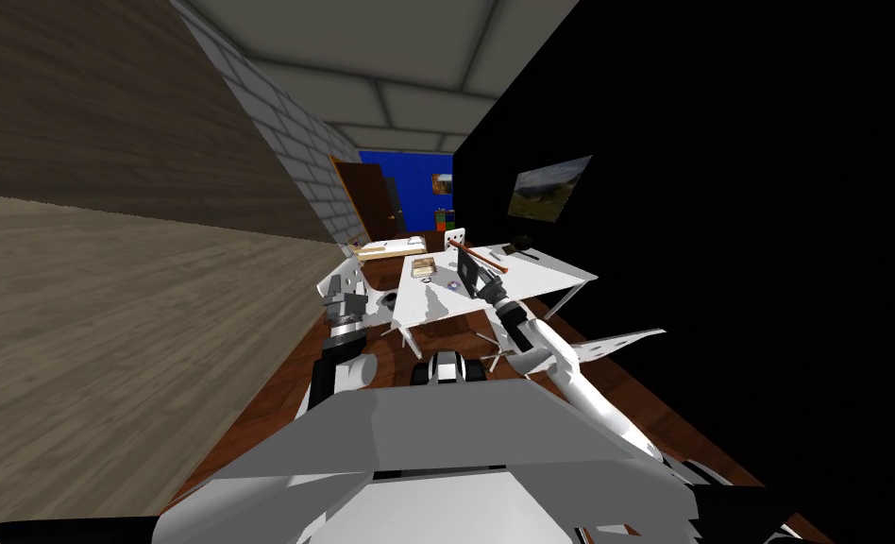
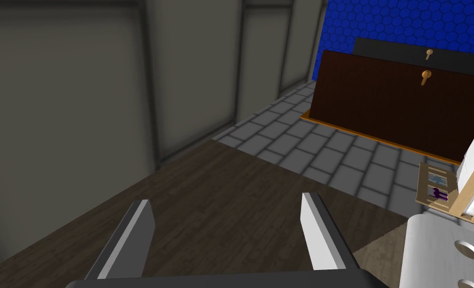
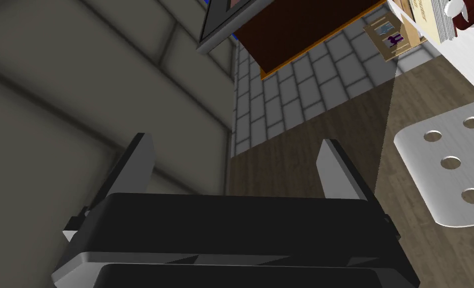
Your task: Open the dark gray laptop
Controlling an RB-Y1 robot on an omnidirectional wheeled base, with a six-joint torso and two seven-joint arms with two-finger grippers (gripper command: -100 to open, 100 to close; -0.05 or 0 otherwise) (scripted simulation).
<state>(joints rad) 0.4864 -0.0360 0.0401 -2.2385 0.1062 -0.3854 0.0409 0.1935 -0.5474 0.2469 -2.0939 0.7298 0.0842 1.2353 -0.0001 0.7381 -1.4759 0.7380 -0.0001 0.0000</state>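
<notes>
Nearest, off the left side of the white bench (image 1: 540,274), the left pincer (image 2: 227,201) hangs released, its blades wide apart, with a white holed chair back (image 2: 431,245) just beside it. Over the bench, the right pincer (image 3: 233,141) is likewise released and grasps nothing, close to the dark laptop (image 1: 464,271), which shows as an upright slab on the bench. Beyond lie a brown stick (image 1: 481,258) and a book (image 1: 424,267), and farthest off a brown door (image 1: 372,198) stands by a blue wall (image 1: 403,179).
</notes>
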